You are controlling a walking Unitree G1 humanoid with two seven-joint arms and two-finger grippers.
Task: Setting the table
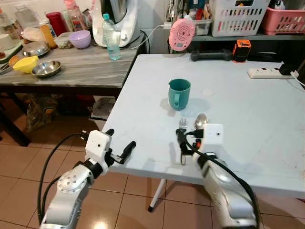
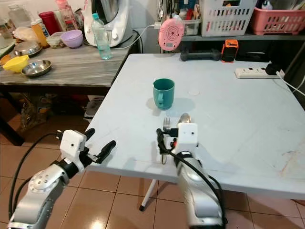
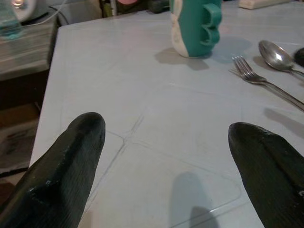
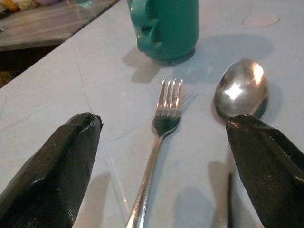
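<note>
A teal mug (image 1: 179,94) stands upright near the middle of the white table (image 1: 248,109). Just in front of it lie a metal fork (image 1: 182,125) and a spoon (image 1: 200,120) side by side, heads towards the mug. My right gripper (image 1: 189,136) hovers low over their handles and is open: the fork (image 4: 161,128) lies between its fingers, the spoon bowl (image 4: 240,88) just ahead of one fingertip. My left gripper (image 1: 120,138) is open at the table's near-left edge, with bare tabletop between its fingers (image 3: 76,156).
A wooden side table (image 1: 86,67) at the left carries a water bottle (image 1: 111,38), a steel bowl (image 1: 46,68), a yellow bowl (image 1: 25,64) and a purple bowl (image 1: 79,38). A power strip (image 1: 267,73) lies at the white table's far right edge. Tiled floor lies below.
</note>
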